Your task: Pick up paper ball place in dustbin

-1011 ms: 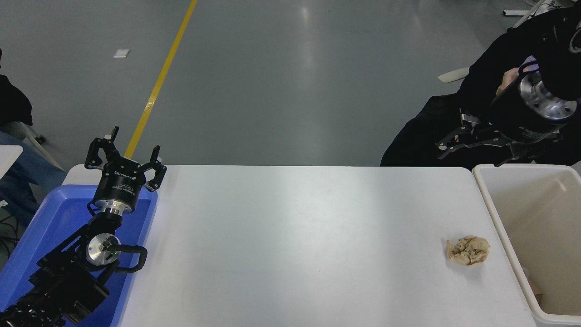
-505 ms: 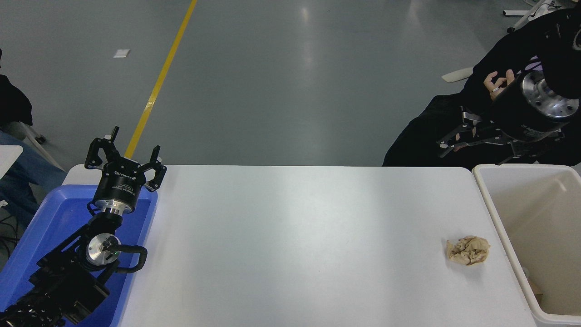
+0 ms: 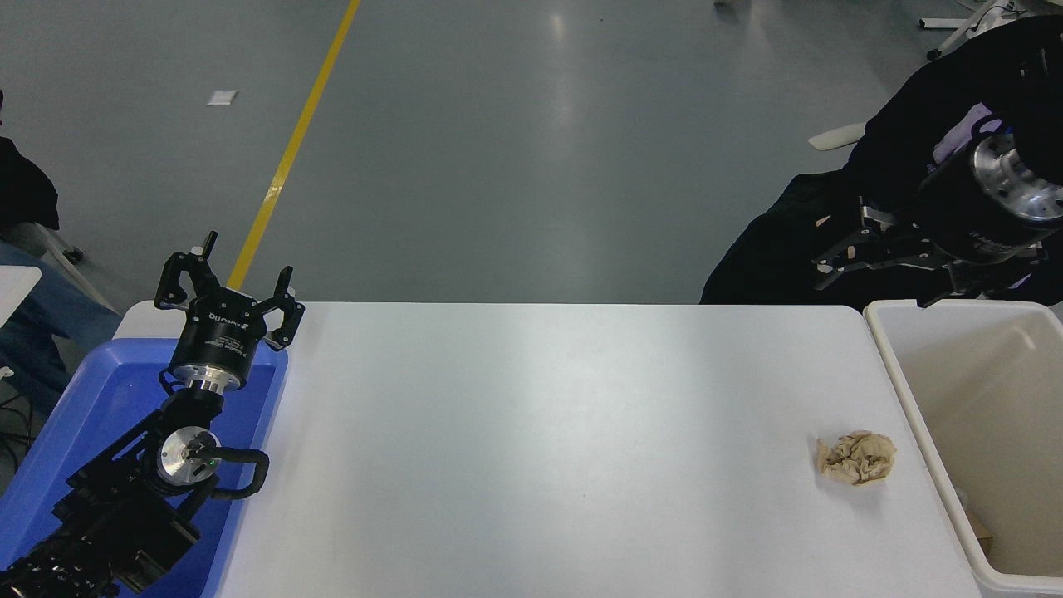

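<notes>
Paper ball [image 3: 857, 458] untouched on table, right pincer [image 3: 880, 274] open — empty

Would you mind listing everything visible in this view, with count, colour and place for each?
paper ball: one, tan, on the table near its right end, beside the dustbin.
dustbin: one, cream, against the table's right end.
blue tray: one, at the table's left end.
table: one, white, centre.
yellow line: one, on the grey floor.
people: two, one in black, far right, one in jeans, far left.
left gripper: black, open, parked over the tray.
right gripper: black, open, raised above the dustbin's far edge.
</notes>
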